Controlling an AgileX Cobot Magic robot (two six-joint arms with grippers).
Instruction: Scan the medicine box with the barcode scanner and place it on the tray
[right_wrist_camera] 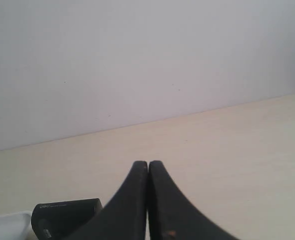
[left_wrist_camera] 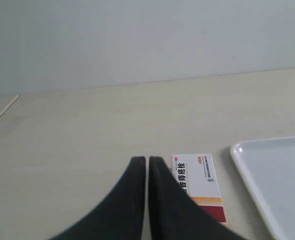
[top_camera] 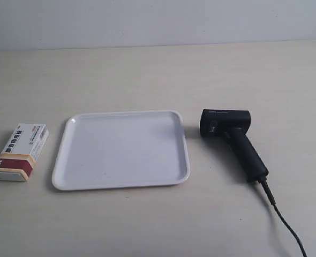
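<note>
White, the tray (top_camera: pixel 120 150) lay mid-table, the medicine box (top_camera: pixel 20 152) just beside one rim, the barcode scanner (top_camera: pixel 233 139) near the opposite rim, bare table (top_camera: pixel 158 75) beyond. Both the left gripper (left_wrist_camera: pixel 147 165) and the right gripper (right_wrist_camera: pixel 148 167) had fingers pressed together, holding nothing.

Beside my left hand (left_wrist_camera: pixel 147 165), the medicine box (left_wrist_camera: pixel 197 186) carries dark printed characters; the barcode scanner (top_camera: pixel 230 136) head bears illegibly small lettering.
</note>
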